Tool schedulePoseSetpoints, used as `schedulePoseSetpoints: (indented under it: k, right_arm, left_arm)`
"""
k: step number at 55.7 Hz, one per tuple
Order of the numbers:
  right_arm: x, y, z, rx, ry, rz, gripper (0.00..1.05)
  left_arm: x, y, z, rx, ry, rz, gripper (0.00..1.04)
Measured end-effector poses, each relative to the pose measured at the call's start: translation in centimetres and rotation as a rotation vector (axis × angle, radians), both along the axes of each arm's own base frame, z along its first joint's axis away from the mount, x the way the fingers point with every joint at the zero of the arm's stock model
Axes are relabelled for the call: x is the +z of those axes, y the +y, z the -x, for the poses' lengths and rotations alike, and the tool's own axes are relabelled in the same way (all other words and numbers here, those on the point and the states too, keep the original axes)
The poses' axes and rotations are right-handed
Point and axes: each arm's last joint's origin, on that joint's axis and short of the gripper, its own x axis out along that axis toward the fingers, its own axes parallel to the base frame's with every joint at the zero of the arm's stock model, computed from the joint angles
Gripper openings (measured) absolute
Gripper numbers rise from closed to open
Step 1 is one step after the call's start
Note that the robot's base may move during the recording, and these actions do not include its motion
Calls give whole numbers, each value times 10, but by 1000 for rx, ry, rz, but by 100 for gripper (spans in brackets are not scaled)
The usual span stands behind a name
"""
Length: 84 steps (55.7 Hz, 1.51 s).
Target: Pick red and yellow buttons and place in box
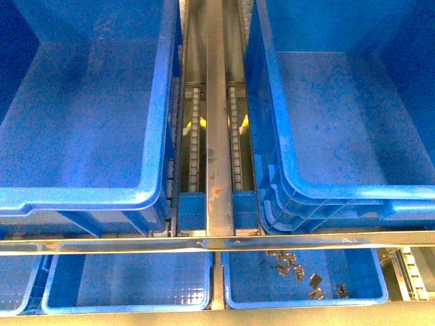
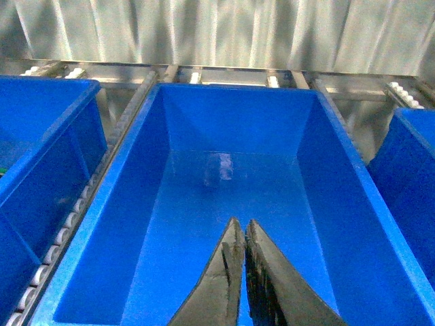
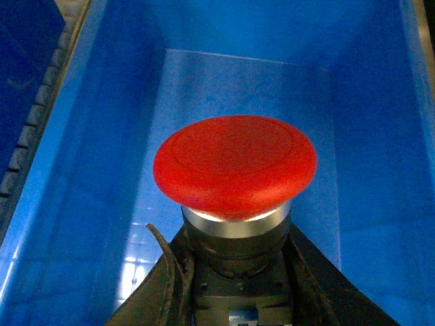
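Observation:
My right gripper point(image 3: 228, 261) is shut on the black body of a red button point(image 3: 234, 163) with a round mushroom cap and silver collar. It holds the button, cap facing the camera, above the floor of a deep blue box point(image 3: 380, 170) with nothing else in it. My left gripper point(image 2: 240, 227) is shut and empty above another deep blue box point(image 2: 122, 204) with a bare floor. The front view shows two deep blue boxes, left point(image 1: 153, 122) and right point(image 1: 272, 122); neither arm shows there. No yellow button is in view.
A roller rail and metal beam point(image 1: 216, 136) run between the two boxes. Below a metal bar stand shallow grid-floored trays point(image 1: 129, 282); the right one point(image 1: 370, 278) holds several small metal parts point(image 1: 299, 268). More blue crates flank the box in the left wrist view point(image 2: 41, 149).

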Motion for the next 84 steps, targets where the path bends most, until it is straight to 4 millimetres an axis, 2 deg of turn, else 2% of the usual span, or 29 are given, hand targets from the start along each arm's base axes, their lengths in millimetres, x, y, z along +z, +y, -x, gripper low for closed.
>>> schedulePoseSetpoints:
  k: [70, 78, 84]
  right_arm:
    - [-7, -3, -11, 3, 29, -18, 26]
    - [-7, -3, -12, 5, 27, -20, 26]
    - [-7, -3, -13, 11, 26, -24, 26]
  left_arm:
    - [0, 0, 10, 0, -3, 0, 3]
    - [-4, 0, 20, 0, 17, -1, 3]
    - [-4, 0, 21, 1, 16, -2, 3]
